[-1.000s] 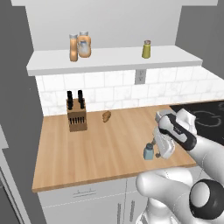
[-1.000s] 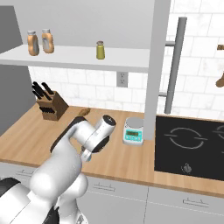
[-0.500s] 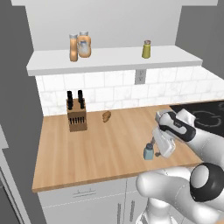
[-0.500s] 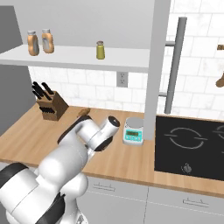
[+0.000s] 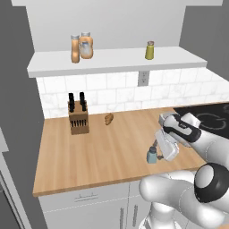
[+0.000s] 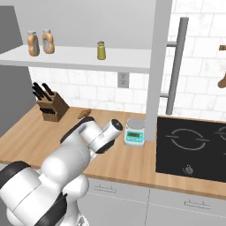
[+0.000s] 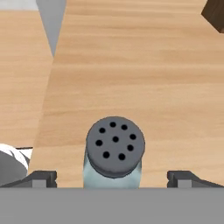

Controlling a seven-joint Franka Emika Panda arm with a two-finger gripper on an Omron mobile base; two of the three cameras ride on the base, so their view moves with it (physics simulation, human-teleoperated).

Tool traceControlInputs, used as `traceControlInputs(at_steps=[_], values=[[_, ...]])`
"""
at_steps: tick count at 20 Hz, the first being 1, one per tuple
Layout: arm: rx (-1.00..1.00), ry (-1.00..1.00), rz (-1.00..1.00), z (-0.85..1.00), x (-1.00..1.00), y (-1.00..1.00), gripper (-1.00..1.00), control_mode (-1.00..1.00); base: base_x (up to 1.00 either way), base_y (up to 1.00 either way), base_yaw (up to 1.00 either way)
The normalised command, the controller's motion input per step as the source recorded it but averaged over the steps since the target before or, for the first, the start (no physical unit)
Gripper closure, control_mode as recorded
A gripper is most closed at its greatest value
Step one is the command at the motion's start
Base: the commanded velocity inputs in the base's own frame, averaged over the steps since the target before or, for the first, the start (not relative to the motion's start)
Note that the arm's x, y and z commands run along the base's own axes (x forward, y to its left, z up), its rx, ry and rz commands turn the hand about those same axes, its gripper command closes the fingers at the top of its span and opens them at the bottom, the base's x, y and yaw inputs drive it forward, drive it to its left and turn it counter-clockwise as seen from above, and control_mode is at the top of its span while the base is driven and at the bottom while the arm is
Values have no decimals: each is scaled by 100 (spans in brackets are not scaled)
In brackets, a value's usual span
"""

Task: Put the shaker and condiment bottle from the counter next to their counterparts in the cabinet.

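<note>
Bench (image 5: 103,156): wide wooden top, tiled wall behind. Cabinet (image 5: 112,62) above it, open white ledge; on it the condiment bottle (image 5: 75,49) touching or just beside the wider orange bottle (image 5: 86,45) at left, yellow-green shaker (image 5: 150,50) well apart at right. Knife block (image 5: 78,118) upright near the wall. Shaker (image 5: 152,155) upright on the bench near its front edge. My jaws (image 7: 112,177) stand wide apart, one tip either side of the shaker's cap, not touching it.

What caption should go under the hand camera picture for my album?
Open gripper straddling the small blue-grey shaker on the wooden counter, not yet gripping it.
</note>
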Motion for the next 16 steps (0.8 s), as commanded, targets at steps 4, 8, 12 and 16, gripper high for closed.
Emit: traceControlInputs(at_steps=[4,8,12,16], values=[[3,-6,-2,-13,0,15,-100,-100,0,0,0],[5,0,0,-6,0,0,-100,-100,0,0,0],[0,-2,0,-17,0,1,-100,-100,0,0,0],[0,0,-2,-27,3,3,-100,-100,0,0,0]])
